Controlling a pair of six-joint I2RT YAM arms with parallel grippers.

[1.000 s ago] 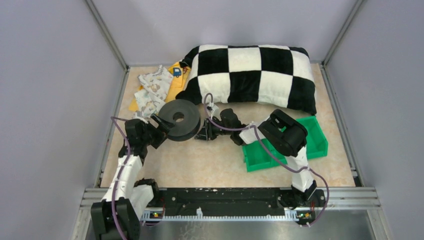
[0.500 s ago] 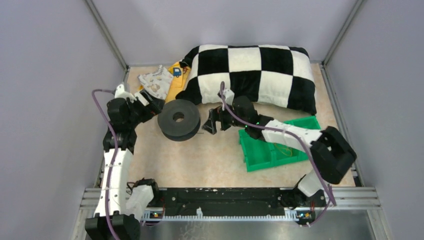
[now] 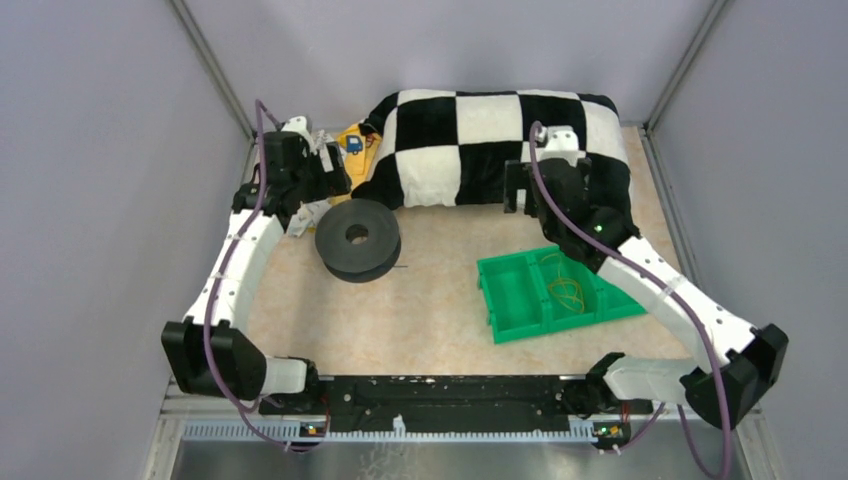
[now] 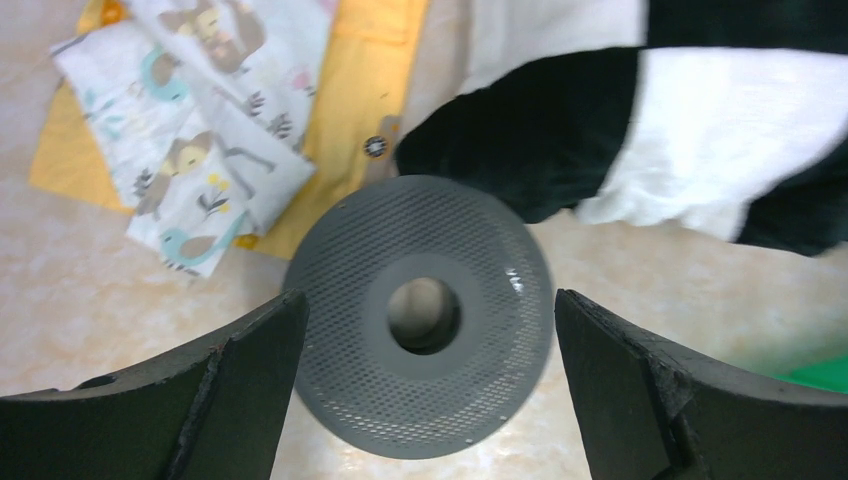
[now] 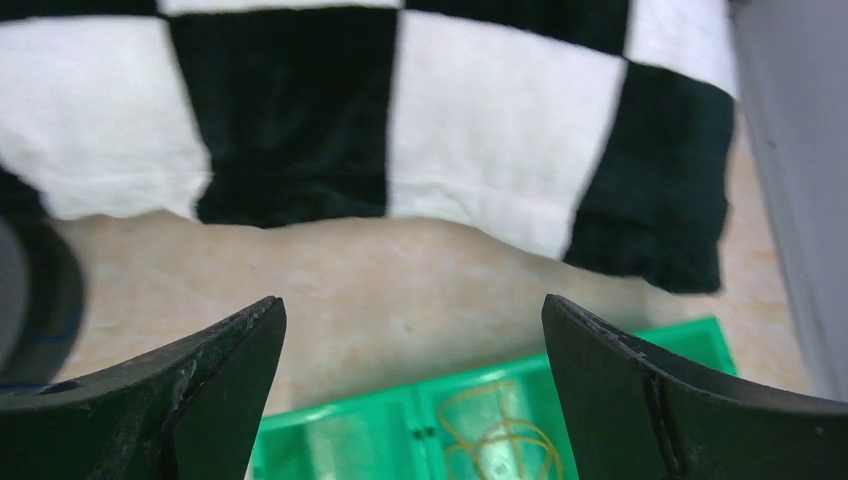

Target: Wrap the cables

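Observation:
The black two-flanged spool (image 3: 358, 240) lies flat on the table, centre hole up, left of middle. In the left wrist view its dotted top flange (image 4: 420, 400) fills the space below my fingers. The cables, thin dark wire, are wound on it; a short loose end (image 3: 402, 267) pokes out at its right, and a bluish turn shows at the rim (image 5: 35, 335). My left gripper (image 3: 328, 178) (image 4: 428, 298) hangs open above and behind the spool, touching nothing. My right gripper (image 3: 512, 190) (image 5: 412, 300) is open and empty, raised near the pillow's front edge.
A black-and-white checked pillow (image 3: 500, 130) lies across the back. A green tray (image 3: 500, 300) with yellow-orange looped strands (image 3: 562, 290) sits right of centre. A patterned cloth (image 4: 190, 150) and an orange cloth (image 4: 350, 100) lie back left. Walls close three sides.
Both arms have pulled back and up from the spool. The right gripper has opened and moved from beside the spool to the pillow. The spool stays put.

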